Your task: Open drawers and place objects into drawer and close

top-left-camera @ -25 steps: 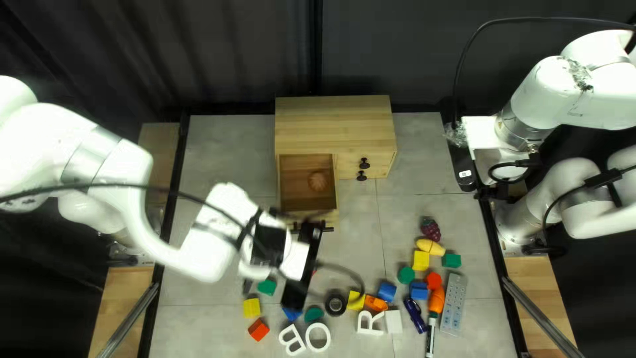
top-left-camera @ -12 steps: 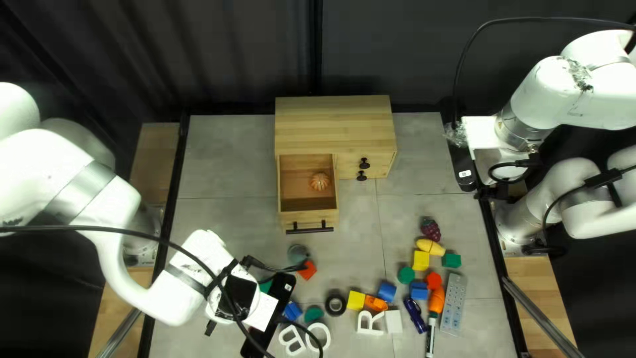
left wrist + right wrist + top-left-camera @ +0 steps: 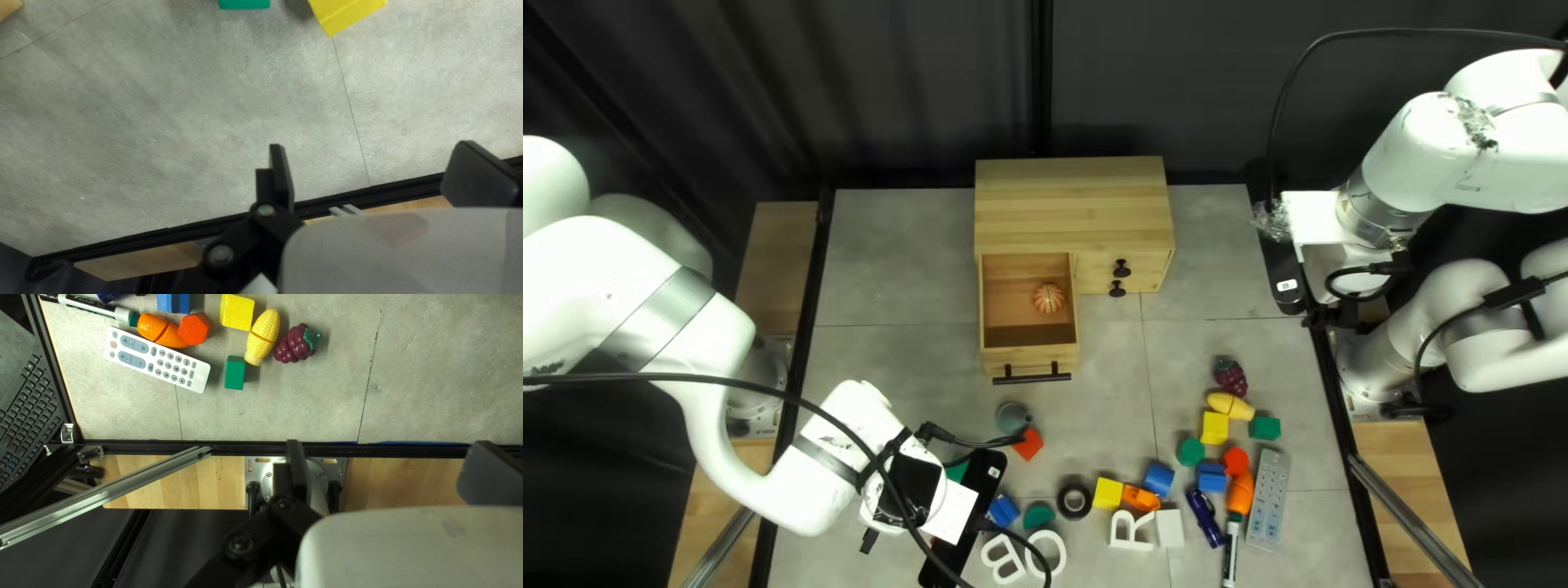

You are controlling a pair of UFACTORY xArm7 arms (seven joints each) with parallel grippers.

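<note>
pumpkin (image 3: pixel 1048 298) lies inside the drawer (image 3: pixel 1002 357), which is pulled out from the cabinet (image 3: pixel 1073 207). left gripper (image 3: pixel 869 539) is opened wide, and right gripper (image 3: pixel 1326 316) also has its fingers well apart.

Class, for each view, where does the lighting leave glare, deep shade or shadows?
Top left view: left arm glaringly bright, curtain in deep shade; left wrist view: soft shadow beside the yellow block; right wrist view: small glints on the purple toy berry.
</note>
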